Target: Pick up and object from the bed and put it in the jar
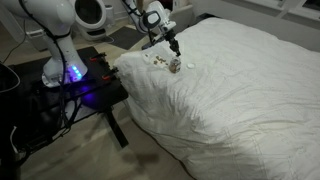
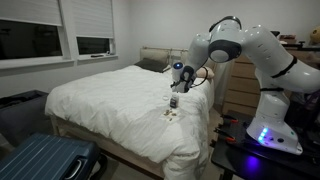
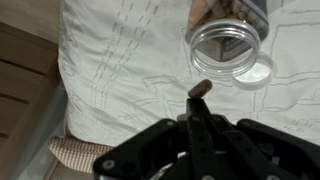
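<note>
In the wrist view, brown wooden boards (image 3: 20, 85) lie past the left edge of the large bed (image 3: 110, 60) with its soft, rumpled white duvet. Next comes the black Robotiq gripper (image 3: 197, 108), fingers drawn narrow and pinching a tiny hard brown bit (image 3: 200, 89), and to the right stands the squat clear glassy jar (image 3: 228, 45), upright, round mouth open. The bit hangs just short of the smooth rim, likely for a drop inside; in an exterior view the jar (image 1: 175, 65) sits near the bed edge beside the robot, among tiny scattered bits (image 1: 155, 62).
</note>
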